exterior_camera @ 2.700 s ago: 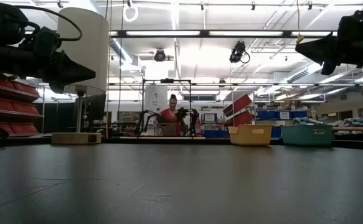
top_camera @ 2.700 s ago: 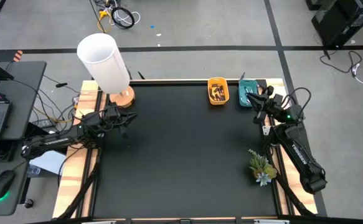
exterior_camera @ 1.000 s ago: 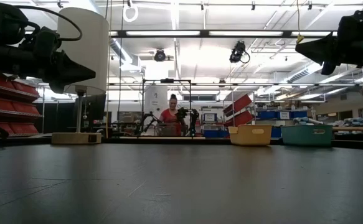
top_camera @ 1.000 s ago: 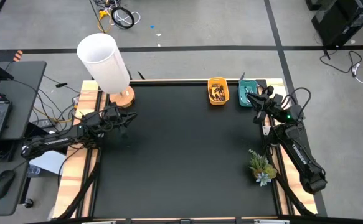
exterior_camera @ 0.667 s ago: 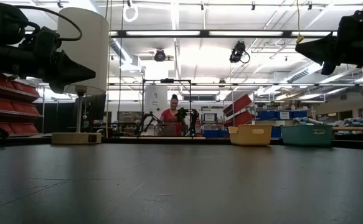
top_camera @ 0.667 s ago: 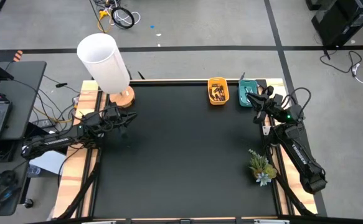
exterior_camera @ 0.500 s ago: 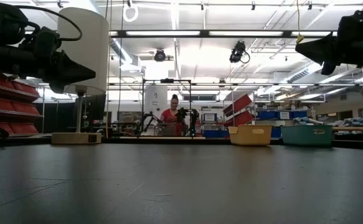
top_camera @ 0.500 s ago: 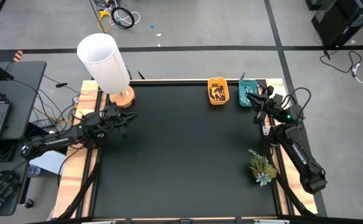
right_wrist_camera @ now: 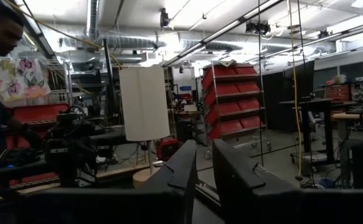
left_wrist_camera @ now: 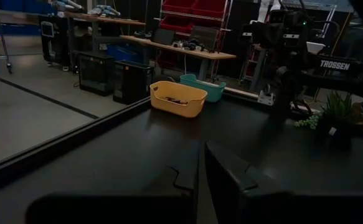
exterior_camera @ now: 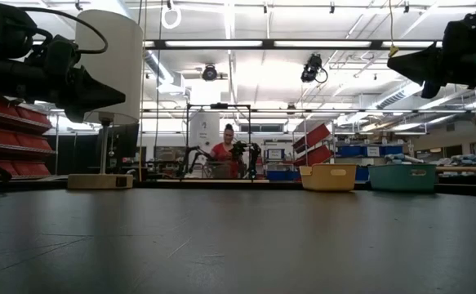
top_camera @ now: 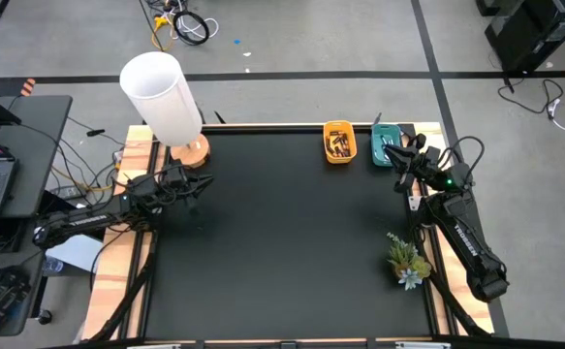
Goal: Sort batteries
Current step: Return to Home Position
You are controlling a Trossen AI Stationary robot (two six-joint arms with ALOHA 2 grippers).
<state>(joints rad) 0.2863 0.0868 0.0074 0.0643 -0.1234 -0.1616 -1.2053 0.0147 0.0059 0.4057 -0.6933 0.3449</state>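
the batteries point(top_camera: 338, 145) lay in a dark and orange heap inside the yellow tray point(top_camera: 328, 129), which sat at the far edge of the desk point(top_camera: 282, 242). just beside the yellow tray, on the side toward the right arm, the teal tray point(top_camera: 376, 155) held a few pale ones. each was too small to tell which way its long axis ran. no loose battery showed on the bare desk on either side of the yellow tray, so the sorting looked finished and only the pull-back to rest seemed left.

the right pincer point(top_camera: 391, 155) was much the nearer of the two. it hung above the desk just past the teal tray, reckoned from the yellow tray, and pointed across the desk toward the left arm. in its own wrist view its fingers point(right_wrist_camera: 231, 171) were drawn close with only a narrow slit between them, grasping nothing.

the left pincer point(top_camera: 202, 184) hovered well apart from the yellow tray, over the opposite side of the desk near the white lamp point(top_camera: 161, 97). it faced the yellow tray across open desk. its fingers point(left_wrist_camera: 225, 171) were clenched almost together and empty.

if a stray battery had turned up, the right arm would have had the shorter reach to the yellow tray.
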